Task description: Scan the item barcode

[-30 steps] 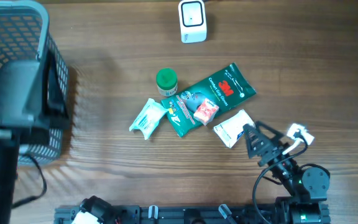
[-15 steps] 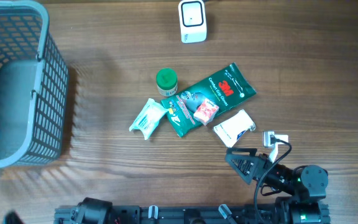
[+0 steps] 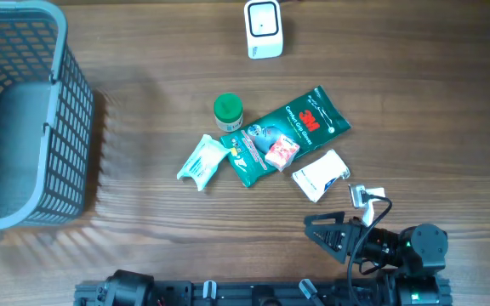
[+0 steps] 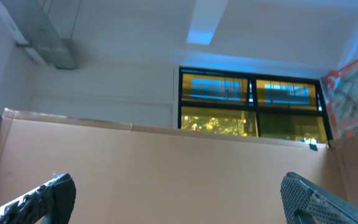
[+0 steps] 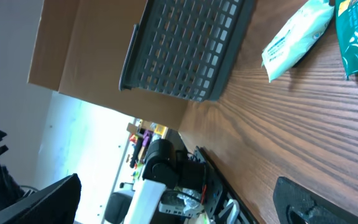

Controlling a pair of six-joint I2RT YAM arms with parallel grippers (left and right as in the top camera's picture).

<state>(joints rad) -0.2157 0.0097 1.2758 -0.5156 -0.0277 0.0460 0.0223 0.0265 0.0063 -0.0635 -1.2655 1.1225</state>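
Note:
Several items lie in a cluster mid-table: a green-capped bottle [image 3: 227, 110], a green 3M pack [image 3: 294, 129], a white wipe packet [image 3: 202, 160], a small red packet [image 3: 282, 150] and a white box [image 3: 321, 174]. The white barcode scanner [image 3: 264, 28] stands at the far edge. My right gripper [image 3: 317, 231] hovers low near the front edge, below the white box, pointing left, open and empty [image 5: 179, 202]. Its wrist view catches the white packet [image 5: 297, 31] and green pack [image 5: 356, 37]. My left gripper [image 4: 179, 205] is open, empty and aimed up at a wall; it does not show overhead.
A grey mesh basket [image 3: 66, 102] fills the left side and also shows in the right wrist view [image 5: 185, 50]. The arm bases [image 3: 126, 289] sit along the front edge. Bare wood lies between basket and items.
The left arm, over the basket a second ago, has dropped out of the overhead view. The right gripper pulled back from the white box toward the front edge and turned left.

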